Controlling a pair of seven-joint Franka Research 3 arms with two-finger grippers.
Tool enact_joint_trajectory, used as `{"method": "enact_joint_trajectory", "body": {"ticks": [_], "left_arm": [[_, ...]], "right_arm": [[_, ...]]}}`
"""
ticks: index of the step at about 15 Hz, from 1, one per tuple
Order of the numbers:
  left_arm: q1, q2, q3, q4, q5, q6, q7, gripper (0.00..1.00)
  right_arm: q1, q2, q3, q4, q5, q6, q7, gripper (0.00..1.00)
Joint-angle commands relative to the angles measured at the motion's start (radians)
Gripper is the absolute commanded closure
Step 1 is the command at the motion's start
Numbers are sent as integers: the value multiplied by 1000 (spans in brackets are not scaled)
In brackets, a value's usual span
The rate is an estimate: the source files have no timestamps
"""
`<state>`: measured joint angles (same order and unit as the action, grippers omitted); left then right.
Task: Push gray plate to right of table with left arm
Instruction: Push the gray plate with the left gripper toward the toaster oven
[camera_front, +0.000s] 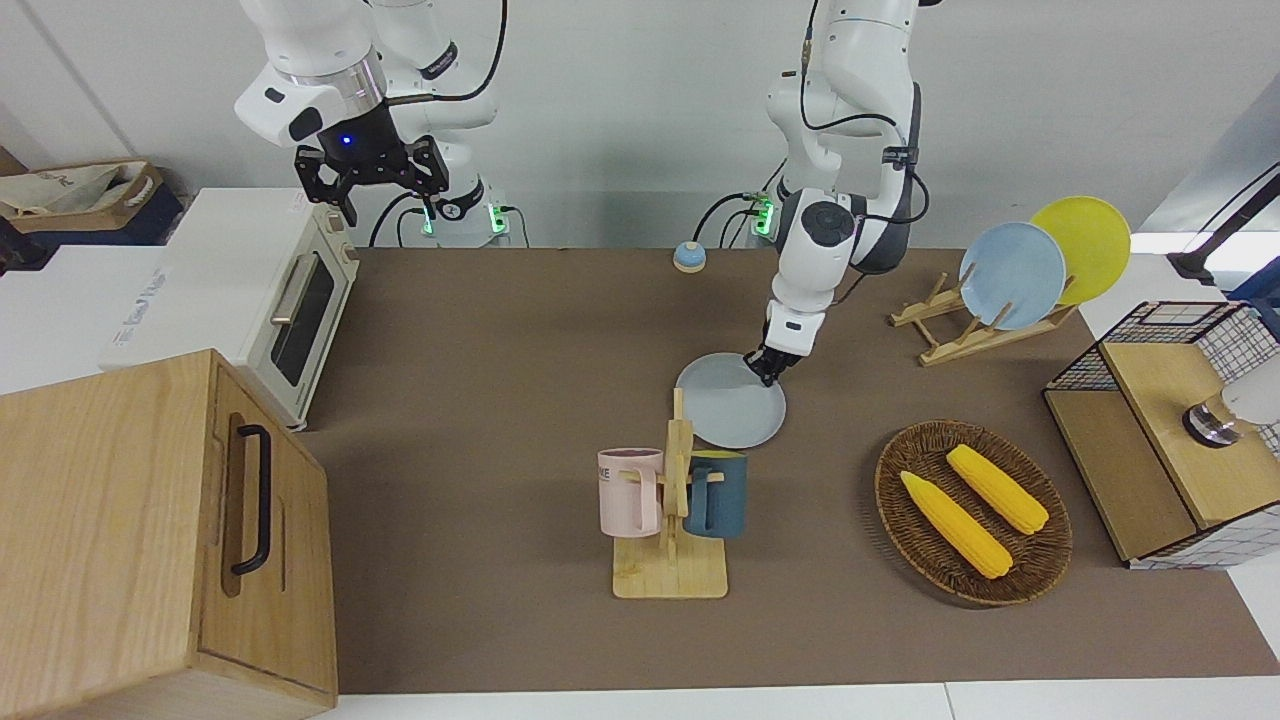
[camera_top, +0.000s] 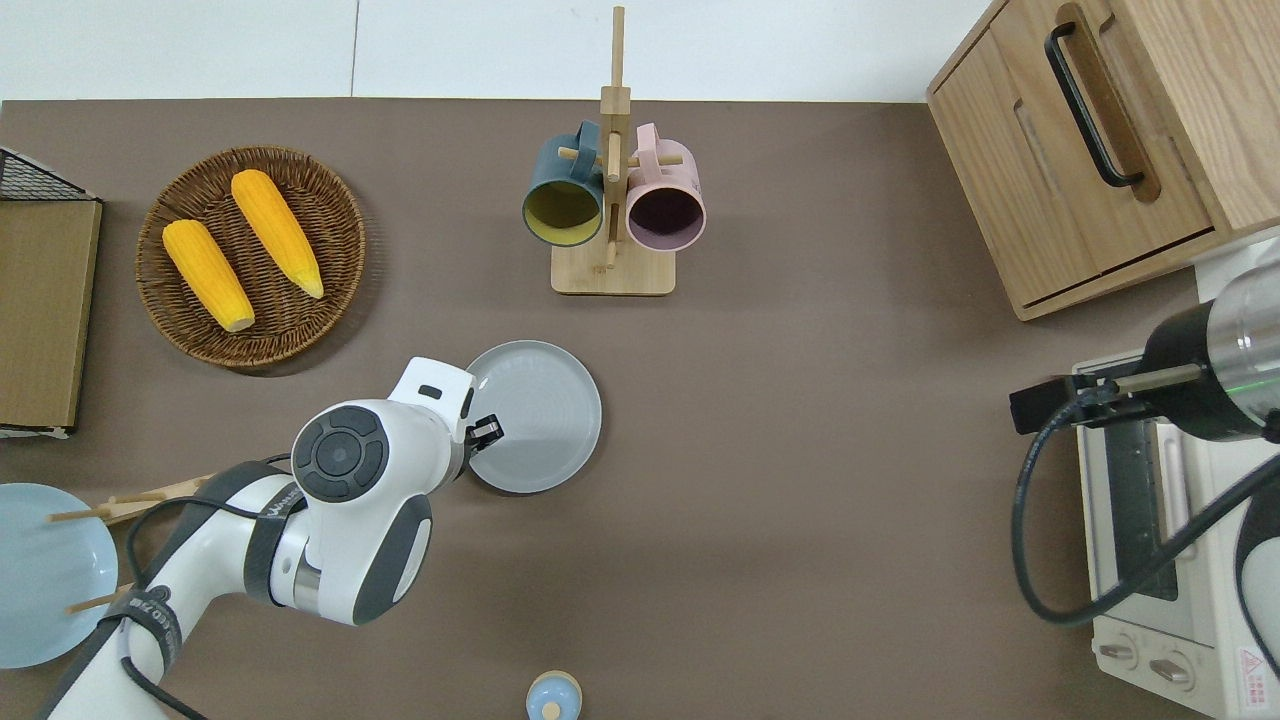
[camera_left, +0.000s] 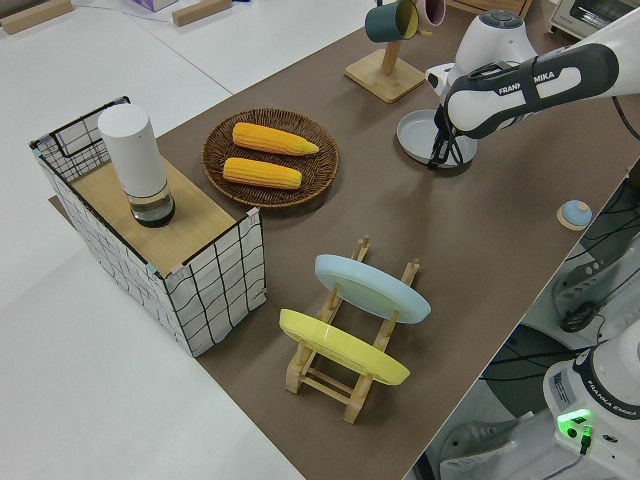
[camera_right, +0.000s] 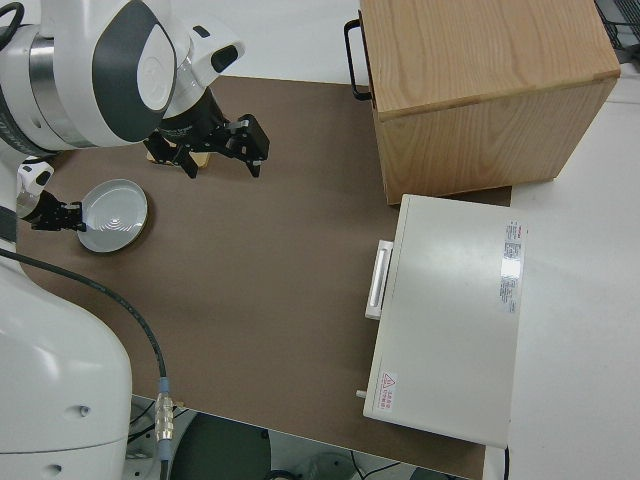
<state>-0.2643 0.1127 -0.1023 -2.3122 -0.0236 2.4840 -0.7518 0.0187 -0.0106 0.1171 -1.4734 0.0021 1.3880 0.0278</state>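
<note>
The gray plate (camera_front: 730, 402) lies flat on the brown table (camera_front: 500, 350), a little nearer to the robots than the mug rack. It also shows in the overhead view (camera_top: 540, 415), the left side view (camera_left: 420, 133) and the right side view (camera_right: 113, 213). My left gripper (camera_front: 768, 368) is down at table height and touches the plate's rim on the edge toward the left arm's end (camera_top: 487, 431). My right gripper (camera_front: 385, 200) is parked and open.
A wooden mug rack (camera_front: 670, 510) holds a pink and a dark blue mug. A wicker basket with two corn cobs (camera_front: 972, 512), a plate rack with a blue and a yellow plate (camera_front: 1012, 275) and a wire box (camera_front: 1170, 430) stand toward the left arm's end. A toaster oven (camera_front: 290, 310) and a wooden cabinet (camera_front: 170, 530) stand at the right arm's end. A small blue bell (camera_front: 688, 257) sits near the robots.
</note>
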Motion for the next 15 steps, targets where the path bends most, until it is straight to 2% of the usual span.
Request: {"method": "enact_joint_trajectory", "body": {"ticks": [1, 6, 15], "left_arm": [[-70, 36, 9, -13, 17, 18, -76, 1000], [-136, 45, 7, -1, 48, 19, -193, 1000], [-277, 133, 9, 106, 88, 7, -418, 1000]], "right_arm": [[-20, -6, 15, 4, 10, -14, 0, 17], [-20, -6, 13, 4, 10, -12, 0, 17], [-20, -6, 15, 4, 10, -12, 1, 17]]}}
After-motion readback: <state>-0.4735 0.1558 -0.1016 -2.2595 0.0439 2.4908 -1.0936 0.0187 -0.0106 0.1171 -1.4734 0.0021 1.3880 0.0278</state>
